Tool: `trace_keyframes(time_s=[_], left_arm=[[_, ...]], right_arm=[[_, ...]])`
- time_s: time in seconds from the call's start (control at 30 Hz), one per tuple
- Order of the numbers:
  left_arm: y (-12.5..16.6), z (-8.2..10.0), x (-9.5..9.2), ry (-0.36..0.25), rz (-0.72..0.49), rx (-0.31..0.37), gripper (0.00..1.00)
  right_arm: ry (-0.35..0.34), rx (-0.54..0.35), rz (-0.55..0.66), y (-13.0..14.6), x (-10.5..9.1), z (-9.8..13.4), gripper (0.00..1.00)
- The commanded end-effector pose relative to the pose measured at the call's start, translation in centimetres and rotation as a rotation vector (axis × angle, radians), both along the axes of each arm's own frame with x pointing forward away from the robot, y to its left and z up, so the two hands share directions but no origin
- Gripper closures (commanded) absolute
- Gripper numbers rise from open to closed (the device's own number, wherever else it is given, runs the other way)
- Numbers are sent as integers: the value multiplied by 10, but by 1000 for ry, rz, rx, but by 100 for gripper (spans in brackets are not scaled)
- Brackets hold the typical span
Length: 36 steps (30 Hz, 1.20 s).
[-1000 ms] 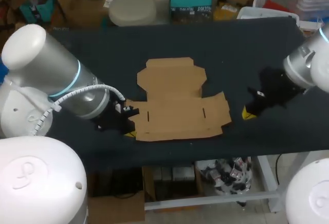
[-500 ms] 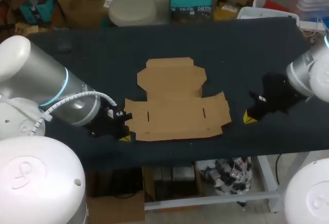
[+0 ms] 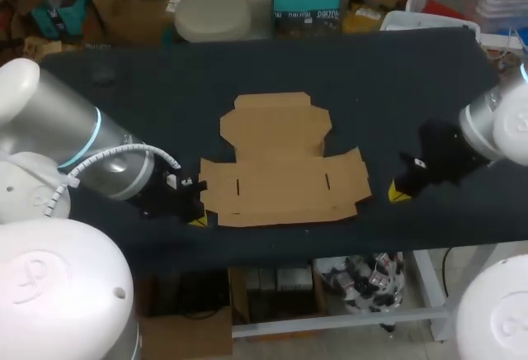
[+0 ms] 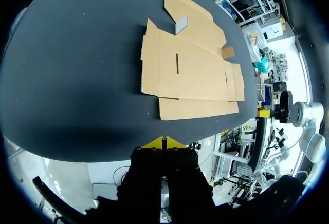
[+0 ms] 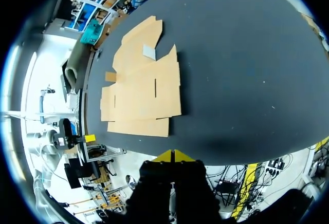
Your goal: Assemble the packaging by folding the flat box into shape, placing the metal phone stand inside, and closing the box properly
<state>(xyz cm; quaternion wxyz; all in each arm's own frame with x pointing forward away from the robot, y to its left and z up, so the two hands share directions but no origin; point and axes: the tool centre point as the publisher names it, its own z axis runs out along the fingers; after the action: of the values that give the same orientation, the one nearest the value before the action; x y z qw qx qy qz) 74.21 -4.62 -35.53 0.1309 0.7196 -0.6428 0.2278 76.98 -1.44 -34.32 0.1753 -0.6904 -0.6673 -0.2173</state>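
Cardboard blank (image 3: 285, 162): lies flat and unfolded on the table (image 3: 165, 87), between our arms.
Handling: we judge it light, thin and prone to sliding; best pinched at an outer flap edge.
Left gripper (image 3: 198, 220): tips together, empty, beside its left corner.
Right gripper (image 3: 398, 194): tips together, empty, off its right flap.

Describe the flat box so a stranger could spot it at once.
Start at the dark table and look to its middle, between the left claw and the right claw. The box lies there unfolded, a flat tan cardboard sheet with flaps and two short slits, the only pale thing on the dark top.
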Motion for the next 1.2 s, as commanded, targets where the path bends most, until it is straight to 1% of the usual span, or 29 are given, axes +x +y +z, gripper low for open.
trace_keyframes(time_s=[0.03,0.2,0.4,0.8,1.2], left_arm=[[-2,-17,11,9,-21,-27,100],[-3,-27,20,24,-33,-46,100],[-5,-34,21,30,-38,-62,100],[-10,-41,23,48,-49,-70,100],[-11,-46,24,59,-51,-78,100]], right_arm=[[18,28,21,2,8,-17,100],[39,36,29,5,12,-30,100],[52,49,36,10,12,-37,100],[89,59,51,24,11,-58,100],[115,64,62,37,9,-71,100]])
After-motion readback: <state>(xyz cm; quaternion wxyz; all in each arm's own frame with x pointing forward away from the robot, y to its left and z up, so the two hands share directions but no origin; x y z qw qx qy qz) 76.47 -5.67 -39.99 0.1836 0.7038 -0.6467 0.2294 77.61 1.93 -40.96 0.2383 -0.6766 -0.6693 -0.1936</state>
